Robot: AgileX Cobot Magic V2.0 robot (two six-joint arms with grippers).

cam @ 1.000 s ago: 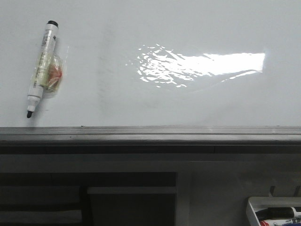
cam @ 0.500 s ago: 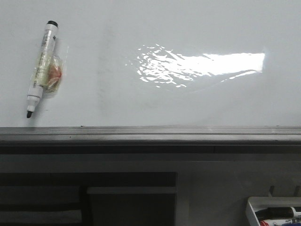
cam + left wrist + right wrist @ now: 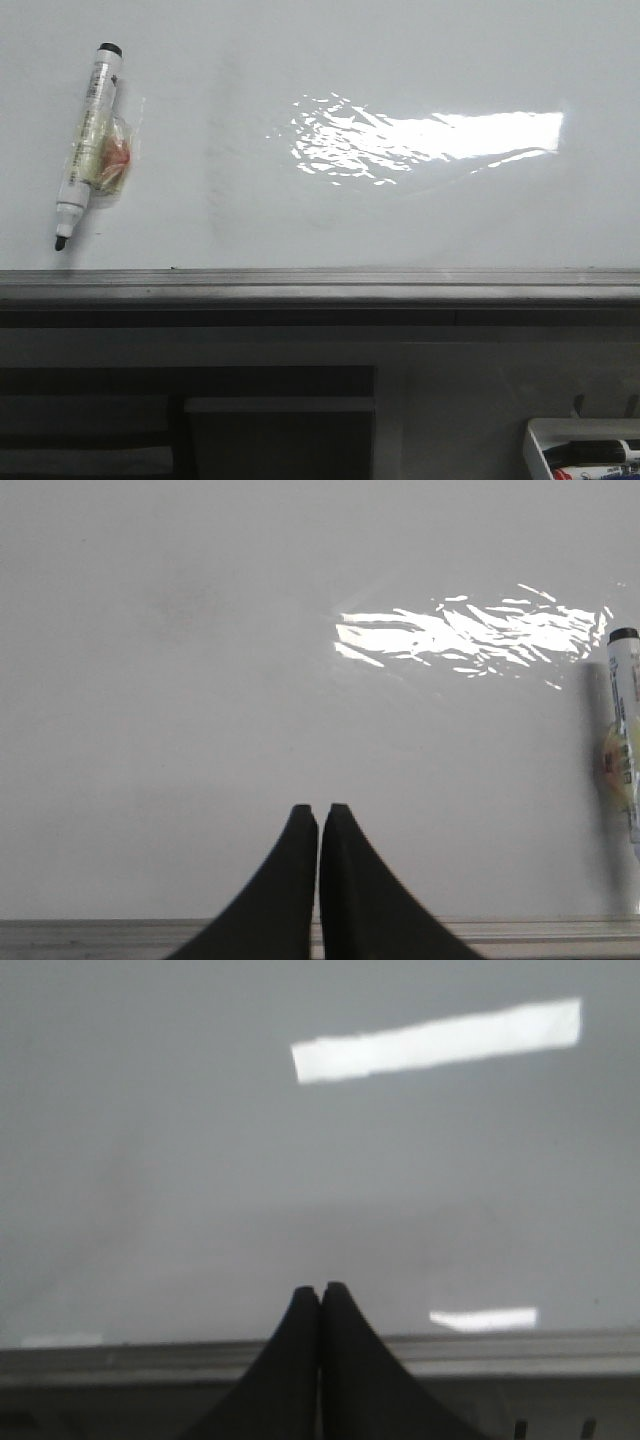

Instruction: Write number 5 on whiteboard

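Note:
The whiteboard [image 3: 330, 215] is large, glossy and white, with bright glare and a grey metal rail [image 3: 320, 285] along its near edge. No number 5 shows on it; only a faint grey smear. A white marker [image 3: 88, 140] with a black tip lies on the board at the left, beside a small clear wrapper; it also shows in the left wrist view [image 3: 624, 742]. My left gripper [image 3: 319, 810] is shut and empty over bare board near the rail. My right gripper [image 3: 320, 1288] is shut and empty, also over the board [image 3: 300, 1180] by the rail. Neither gripper shows in the front view.
A small white tray [image 3: 585, 452] with several markers sits below the board at the front right. A dark shelf structure [image 3: 190, 420] lies under the rail at the left.

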